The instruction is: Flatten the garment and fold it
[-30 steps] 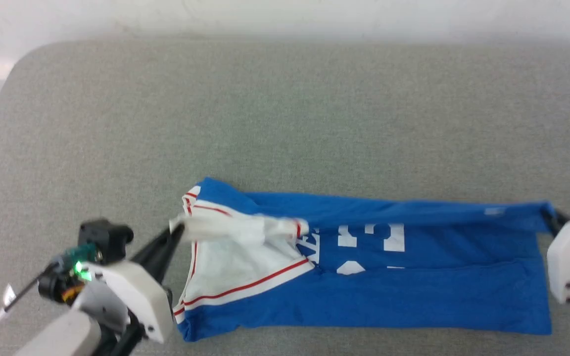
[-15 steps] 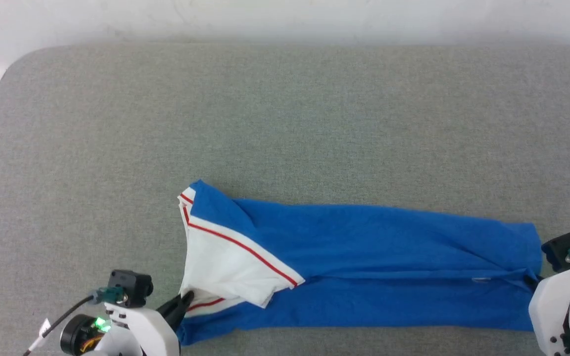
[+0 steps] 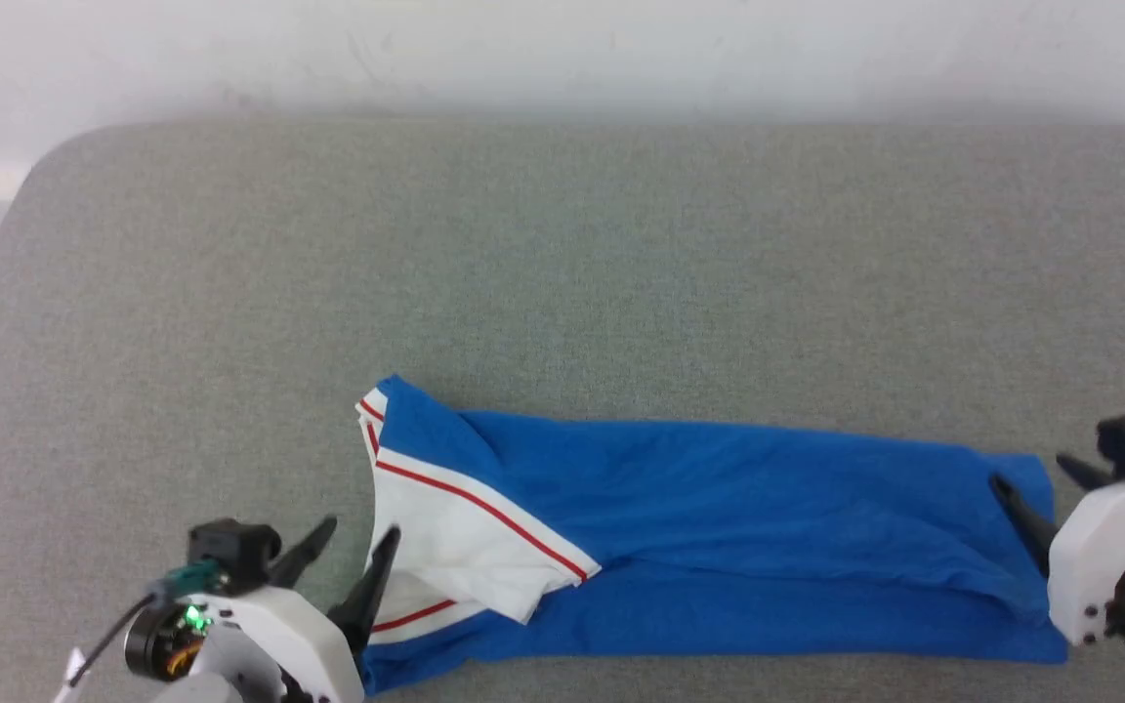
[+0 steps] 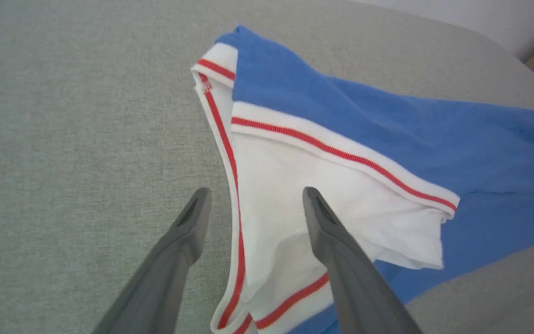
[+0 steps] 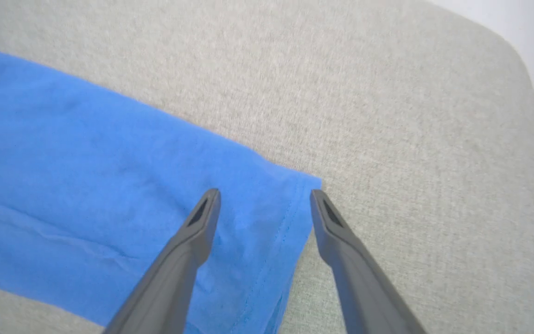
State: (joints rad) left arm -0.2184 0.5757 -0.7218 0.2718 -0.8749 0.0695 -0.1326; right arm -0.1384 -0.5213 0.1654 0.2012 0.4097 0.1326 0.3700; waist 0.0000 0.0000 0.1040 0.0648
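- Lying along the front of the bench (image 3: 562, 244), the garment (image 3: 719, 547) runs left-right as a long strip.
- Its trimmed (image 3: 445, 547) end sits at the left tool (image 3: 361, 529), fingers apart; its hem (image 5: 290, 232) at the right tool (image 3: 1029, 471), likewise apart.
- Neither seems to grip cloth.

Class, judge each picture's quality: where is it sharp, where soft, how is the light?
Head view: soft throughout, table hazy farther back, garment evenly lit. Left wrist view: trim fairly sharp. Right wrist view: table weave slightly smeared, fingers crisp.
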